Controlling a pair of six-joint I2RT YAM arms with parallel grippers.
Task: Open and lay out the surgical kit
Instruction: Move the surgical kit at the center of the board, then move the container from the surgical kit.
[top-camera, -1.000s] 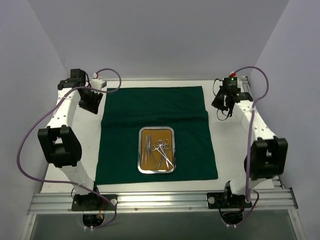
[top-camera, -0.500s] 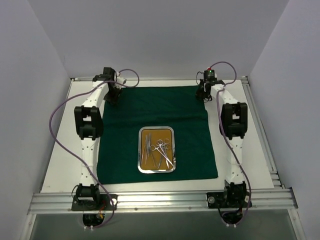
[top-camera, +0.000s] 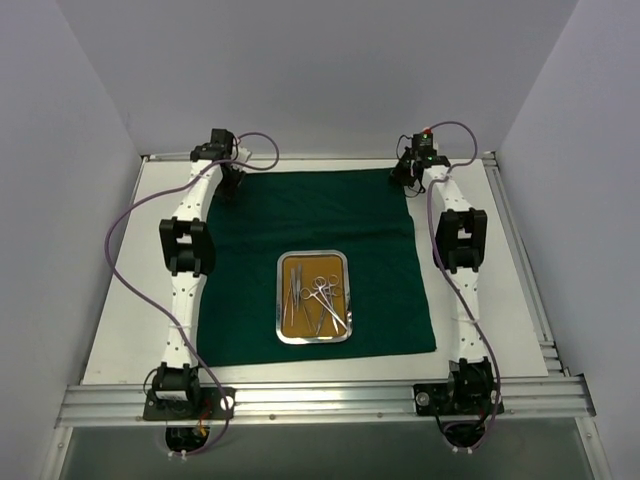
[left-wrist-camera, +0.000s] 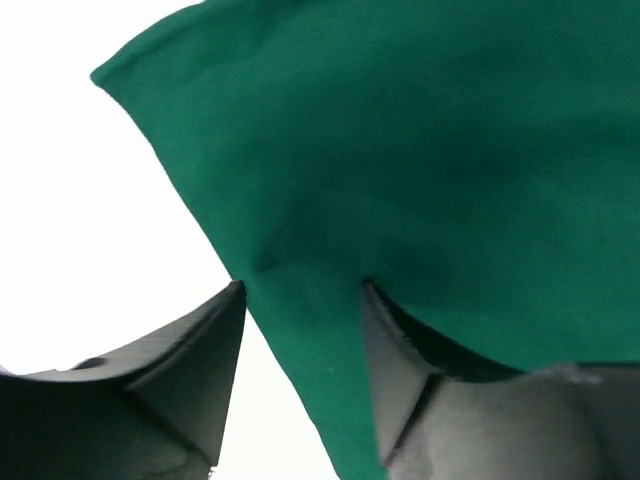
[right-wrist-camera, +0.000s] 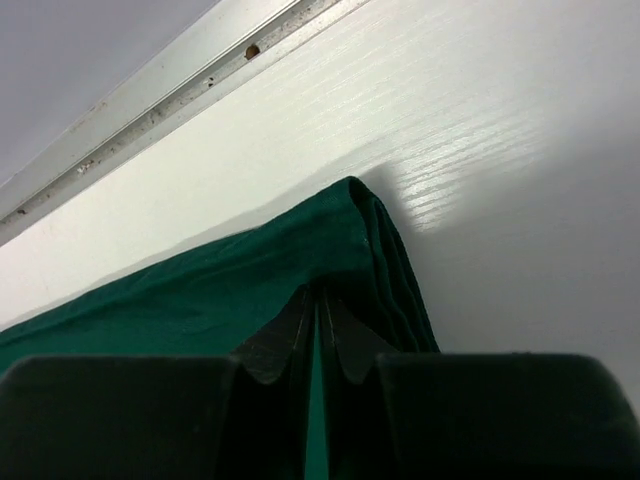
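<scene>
The dark green cloth wrap (top-camera: 300, 215) lies spread flat on the white table. The small steel tray (top-camera: 280, 300) with an orange-brown inside sits on its middle. It holds the ring-handled clamps (top-camera: 326, 293) and thin tweezers (top-camera: 296, 290). My left gripper (top-camera: 230, 182) is at the cloth's far left corner. In the left wrist view it (left-wrist-camera: 300, 310) is open, with the cloth edge (left-wrist-camera: 420, 180) lying between the fingers. My right gripper (top-camera: 403, 180) is at the far right corner. In the right wrist view it (right-wrist-camera: 320, 310) is shut on a fold of the cloth (right-wrist-camera: 200, 290).
Both arms stretch far forward along the cloth's left and right sides. An aluminium rail (right-wrist-camera: 150, 95) runs along the table's far edge just beyond the cloth corner. White walls close in the table. A metal frame (top-camera: 320, 400) spans the near edge.
Both arms have swung in from raised poses just outside the cloth's far corners and come down onto them. The tray and its instruments have not moved.
</scene>
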